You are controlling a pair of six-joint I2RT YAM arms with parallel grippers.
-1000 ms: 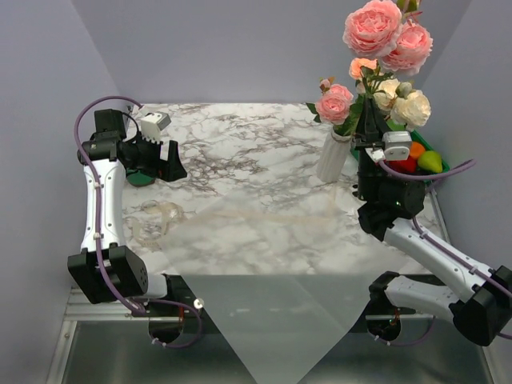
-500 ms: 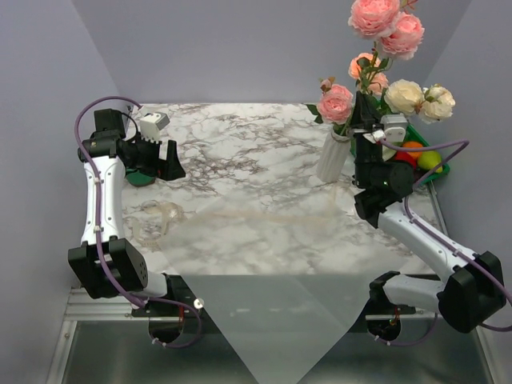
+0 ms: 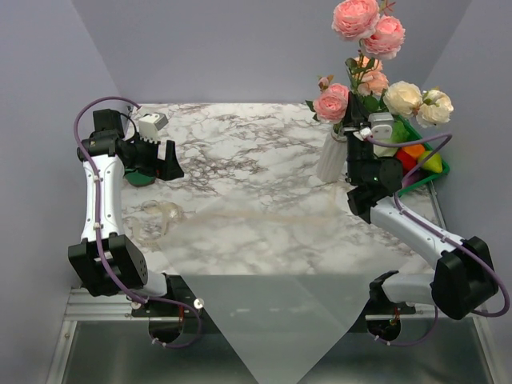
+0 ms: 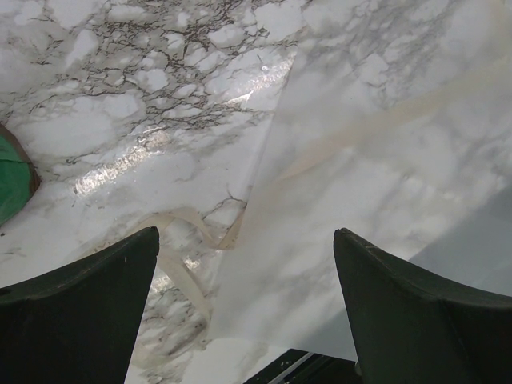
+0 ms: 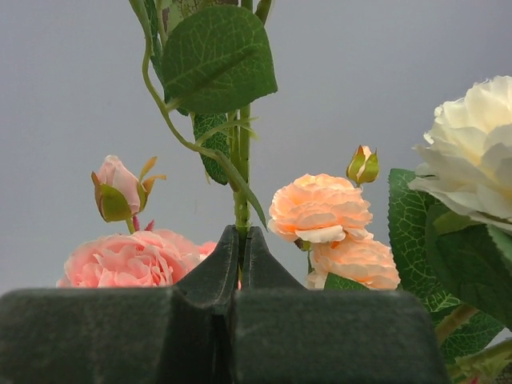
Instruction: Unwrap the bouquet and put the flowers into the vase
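A stem of pink roses stands upright at the far right of the marble table (image 3: 240, 156), lifted in the air. Two pink roses are at the top; in the vase, peach blooms sit lower down, and two cream roses spread to the right. The right gripper (image 5: 241, 238) holds the stem of pink roses from below. In the right wrist view its jaws are pressed together on a thin green stem (image 5: 241, 160), with a broad leaf (image 5: 218, 56) above them. The lower end of the stem is hidden behind the gripper.

Just to the left of this gripper stands the vase (image 3: 330, 158), a tall white ribbed cylinder, upright on the table. Besides the peach and cream blooms, a single pink rose (image 3: 333, 104) rises from its mouth, with a small bud beside it. Behind the right arm lies a green tray (image 3: 442, 168) holding red, orange and yellow-green plastic vegetables.

Far across the table, at the left edge, the left gripper (image 4: 246, 240) hangs above the marble with its fingers (image 4: 80, 312) spread wide and nothing between them. A dark green object (image 3: 141, 178) lies just beside it. A loose cream ribbon (image 3: 158, 214) lies nearer the front. A translucent white paper sheet (image 3: 272, 320) lies flat in the middle, one corner hanging over the near edge.
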